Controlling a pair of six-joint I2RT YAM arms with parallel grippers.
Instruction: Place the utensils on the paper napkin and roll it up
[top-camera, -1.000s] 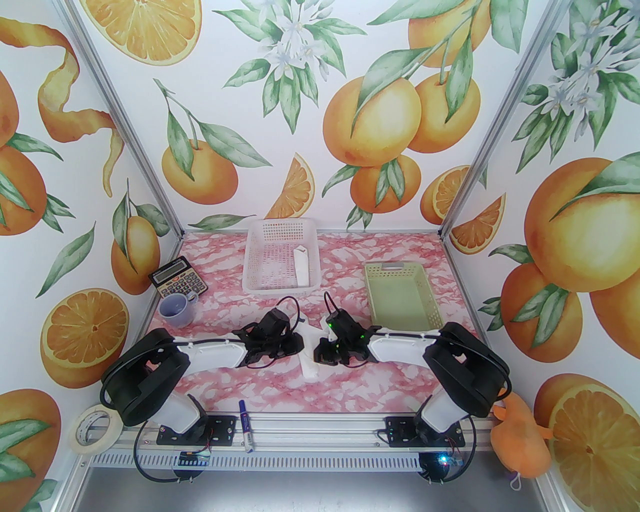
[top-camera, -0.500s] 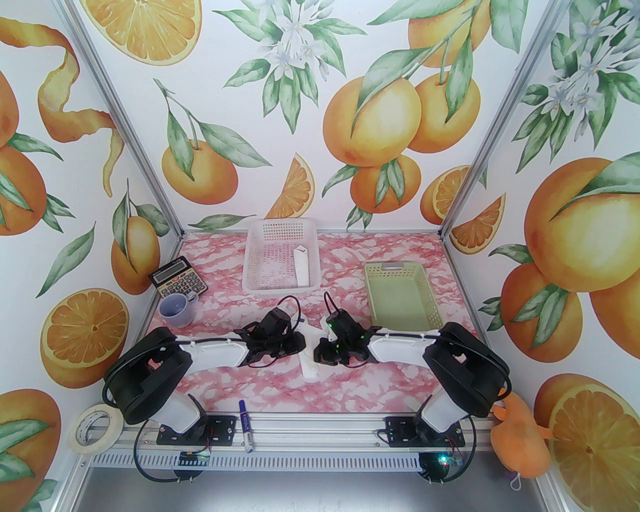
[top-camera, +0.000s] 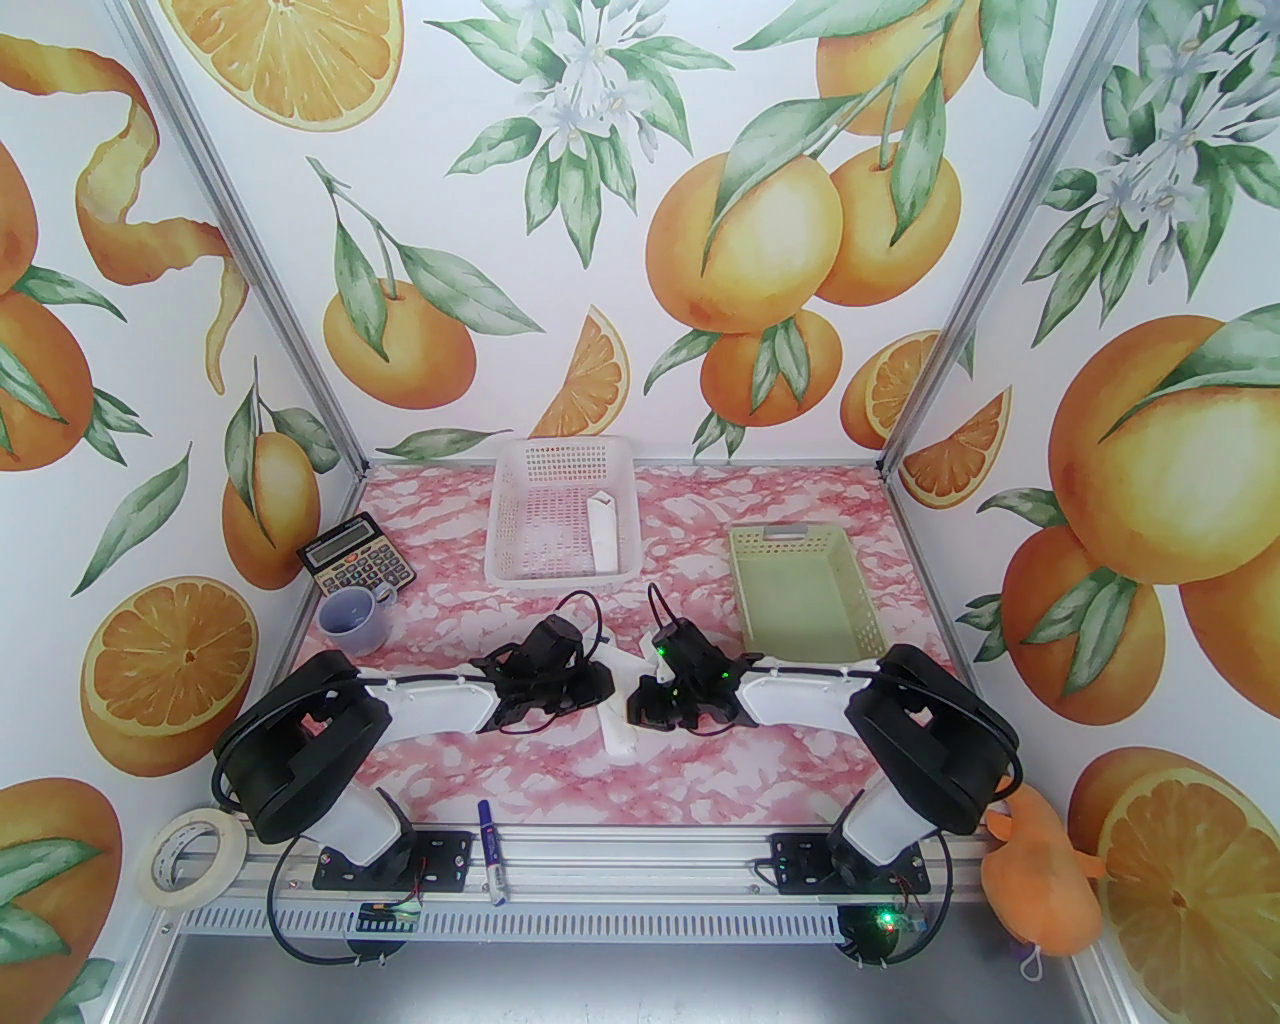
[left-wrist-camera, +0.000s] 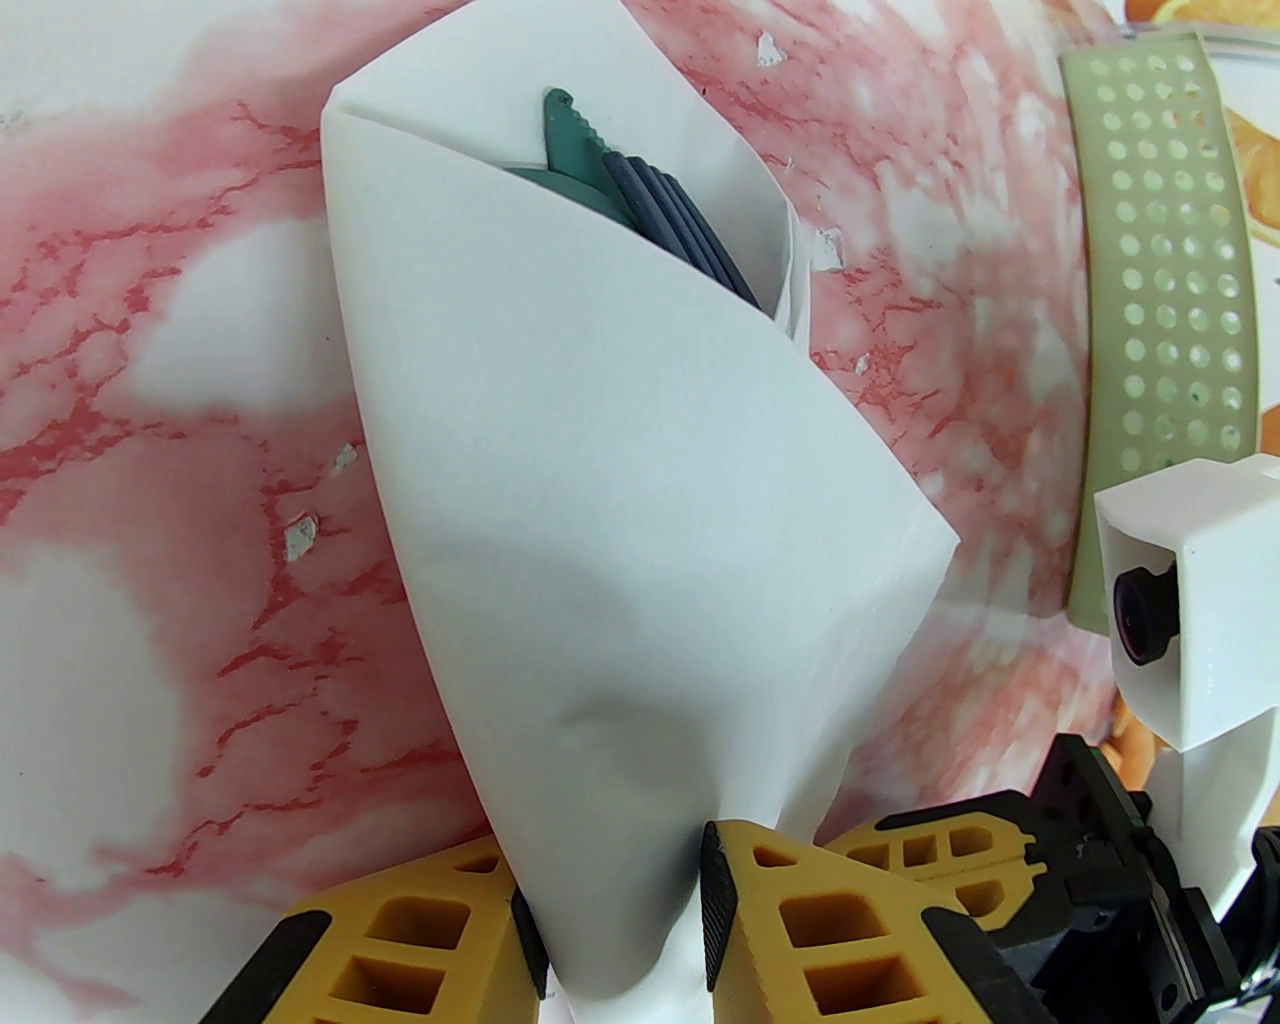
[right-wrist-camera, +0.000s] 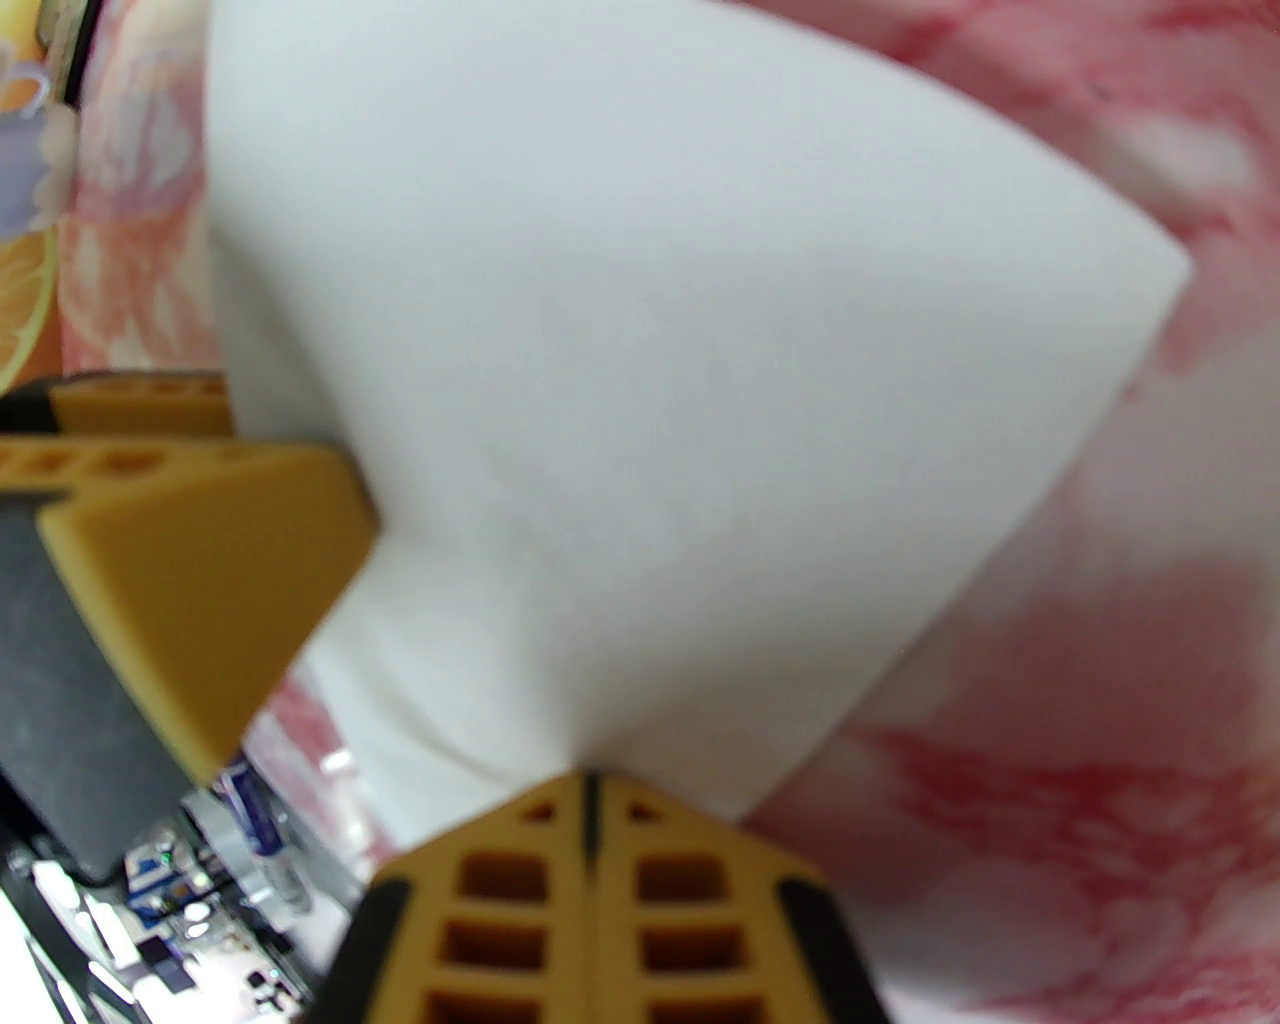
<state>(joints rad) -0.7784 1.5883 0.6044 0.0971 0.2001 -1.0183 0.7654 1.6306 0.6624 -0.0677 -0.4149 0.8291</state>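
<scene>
Two arms meet at mid-table over a half-made bundle: the paper napkin (left-wrist-camera: 600, 450), wrapped into a loose cone on the pink-marbled table (left-wrist-camera: 150, 450), with the dark teal utensils (left-wrist-camera: 640, 190) poking from its open upper end. The left pincer (left-wrist-camera: 615, 930) stands partly closed, its yellow fingers (left-wrist-camera: 890, 900) clamped either side of the cone's narrow lower end. The right pincer (right-wrist-camera: 590, 800) is pressed fully shut, and a fold of the outer flap runs into its tips — it appears to be nipping that thin layer, not the cutlery. One flap stands out to the side, so the roll reads as unfinished. The risks from here are plain. A pull by either arm could tear the thin paper stretched between the two grips. A slackened hold could let the flap spring open, and any tilt toward the open end might send the utensils sliding out.
</scene>
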